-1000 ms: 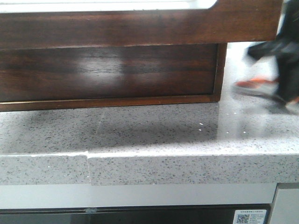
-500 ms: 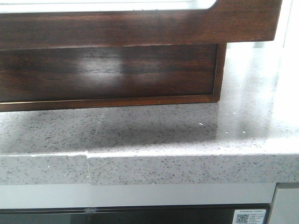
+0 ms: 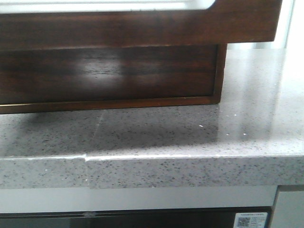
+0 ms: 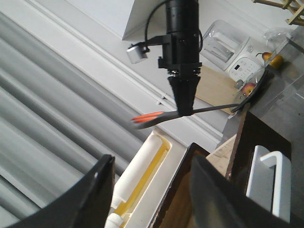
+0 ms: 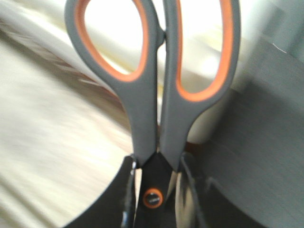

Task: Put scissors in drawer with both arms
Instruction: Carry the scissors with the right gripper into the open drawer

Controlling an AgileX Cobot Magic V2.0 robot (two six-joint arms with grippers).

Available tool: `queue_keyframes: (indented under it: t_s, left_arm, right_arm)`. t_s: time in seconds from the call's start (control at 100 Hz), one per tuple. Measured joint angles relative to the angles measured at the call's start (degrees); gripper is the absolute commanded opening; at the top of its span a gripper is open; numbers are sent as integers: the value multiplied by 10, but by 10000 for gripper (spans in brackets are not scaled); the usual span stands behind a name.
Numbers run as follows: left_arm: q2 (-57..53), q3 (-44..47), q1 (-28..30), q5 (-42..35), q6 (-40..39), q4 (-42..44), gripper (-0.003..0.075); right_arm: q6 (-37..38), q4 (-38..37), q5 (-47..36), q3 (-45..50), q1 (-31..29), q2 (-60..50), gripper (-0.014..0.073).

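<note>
The scissors (image 5: 156, 95) hang in my right gripper (image 5: 154, 192), which is shut on them at the orange pivot, the grey orange-lined loops pointing away from the fingers. The left wrist view shows that right gripper (image 4: 183, 110) in the air, holding the scissors (image 4: 156, 116) level above the open drawer (image 4: 178, 190). My left gripper (image 4: 152, 161) is open and holds nothing, close over the drawer's dark rim. In the front view the drawer front (image 3: 142, 26) juts forward over the box's lower panel (image 3: 109, 71). Neither gripper shows there.
A speckled grey counter (image 3: 190, 137) carries the wooden box, its front edge near the camera. A white and yellow tray (image 4: 147, 175) lies in the drawer. A white appliance (image 4: 240, 66), a wooden board (image 4: 216, 88) and fruit (image 4: 249, 89) stand further along the counter.
Earlier the right gripper with the scissors showed blurred at the front view's right edge; it has since left that view. The drawer's end has shifted slightly left.
</note>
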Motion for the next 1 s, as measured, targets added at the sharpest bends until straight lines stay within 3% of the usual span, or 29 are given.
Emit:
queue_keyframes:
  t_s: [0.23,0.62,1.0]
  left_arm:
    - [0,0,0,2,0,-1,346]
    - [0,0,0,2,0,-1,344]
    - [0,0,0,2,0,-1,344]
  right_arm:
    - [-36,22,-26,0,59,0,-67]
    - [-162,23,-14,0,146,47,-67]
    - [-201,-17,29,0,168,112,-67]
